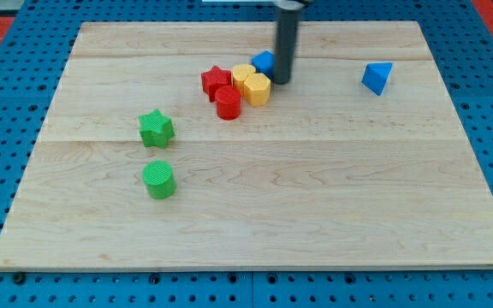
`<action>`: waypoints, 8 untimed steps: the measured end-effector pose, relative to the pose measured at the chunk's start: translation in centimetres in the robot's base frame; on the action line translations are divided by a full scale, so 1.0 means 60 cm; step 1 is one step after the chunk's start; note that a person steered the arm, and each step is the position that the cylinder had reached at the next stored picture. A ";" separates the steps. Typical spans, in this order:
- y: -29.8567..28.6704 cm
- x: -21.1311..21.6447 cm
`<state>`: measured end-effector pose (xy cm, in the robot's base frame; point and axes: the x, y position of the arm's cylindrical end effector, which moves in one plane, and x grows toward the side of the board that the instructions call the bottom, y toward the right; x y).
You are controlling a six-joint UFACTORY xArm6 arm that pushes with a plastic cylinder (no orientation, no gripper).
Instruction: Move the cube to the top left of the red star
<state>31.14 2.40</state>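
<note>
Because your tip (282, 81) sits right of the blue cube (264, 61), right of the red star (216, 79), expect a leftward push; no jaws fitted.

My tip (282, 81) beside the blue cube (264, 61), near the red star (216, 81)

Pale matt wooden board (315, 197); ridged plastic-looking green cylinder (158, 180).
</note>
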 end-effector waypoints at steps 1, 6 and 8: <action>-0.031 -0.070; -0.179 -0.085; -0.237 0.094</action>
<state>36.78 -11.82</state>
